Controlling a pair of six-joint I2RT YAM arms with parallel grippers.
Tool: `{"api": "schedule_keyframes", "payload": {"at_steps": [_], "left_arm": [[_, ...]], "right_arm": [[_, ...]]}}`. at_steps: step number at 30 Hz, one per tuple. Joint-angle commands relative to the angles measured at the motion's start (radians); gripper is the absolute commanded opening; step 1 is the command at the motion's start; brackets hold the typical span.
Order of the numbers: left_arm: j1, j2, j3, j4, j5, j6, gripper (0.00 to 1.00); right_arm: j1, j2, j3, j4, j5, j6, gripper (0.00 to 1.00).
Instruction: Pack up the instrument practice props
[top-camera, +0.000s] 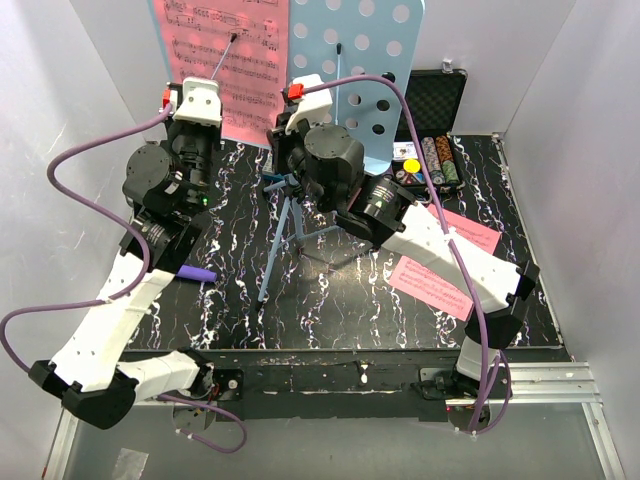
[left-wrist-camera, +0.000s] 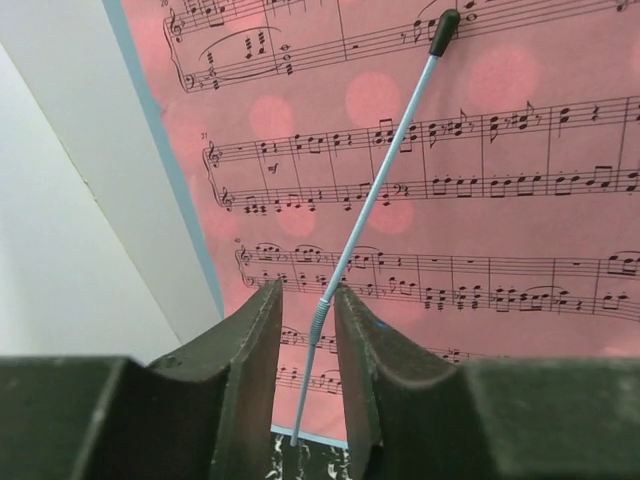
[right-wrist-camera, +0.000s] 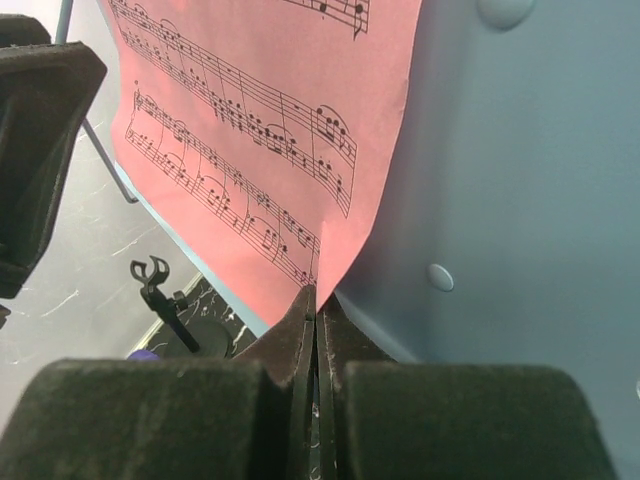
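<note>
The light-blue perforated music stand (top-camera: 365, 60) stands at the back on tripod legs (top-camera: 283, 235). A pink sheet-music page (top-camera: 225, 60) lies against its left half. My left gripper (left-wrist-camera: 308, 300) is open, its jaws on either side of the stand's thin blue page-holder rod (left-wrist-camera: 385, 170). My right gripper (right-wrist-camera: 316, 295) is shut on the bottom corner of the pink page (right-wrist-camera: 270, 130), beside the blue panel (right-wrist-camera: 520, 200). The purple microphone (top-camera: 195, 272) lies on the table by my left arm. The black mic stand (right-wrist-camera: 160, 295) shows in the right wrist view.
One more pink page lies on the black marbled table (top-camera: 330, 310) under my right arm. An open black case of poker chips (top-camera: 432, 135) with a small yellow toy (top-camera: 411, 165) stands at the back right. White walls close in the left, back and right sides.
</note>
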Motion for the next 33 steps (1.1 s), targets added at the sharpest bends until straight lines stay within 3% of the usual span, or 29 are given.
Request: {"api": "schedule_keyframes", "payload": {"at_steps": [1, 6, 10, 22, 33], "left_arm": [[0.005, -0.018, -0.008, 0.015, 0.028, -0.021, 0.22], [0.005, -0.028, -0.016, 0.018, 0.048, -0.038, 0.13], [0.005, -0.041, -0.025, 0.029, 0.056, -0.041, 0.00], [0.005, -0.087, -0.056, 0.051, 0.091, -0.038, 0.00], [0.003, -0.087, -0.060, 0.054, 0.065, -0.029, 0.00]], "right_arm": [[-0.005, -0.058, -0.011, 0.052, -0.001, -0.012, 0.01], [-0.008, -0.066, -0.019, 0.053, -0.003, -0.011, 0.01], [-0.008, -0.069, -0.022, 0.053, -0.003, -0.012, 0.01], [-0.008, -0.084, -0.026, 0.052, -0.016, -0.003, 0.01], [-0.001, -0.218, -0.128, 0.066, -0.087, 0.034, 0.01]]}}
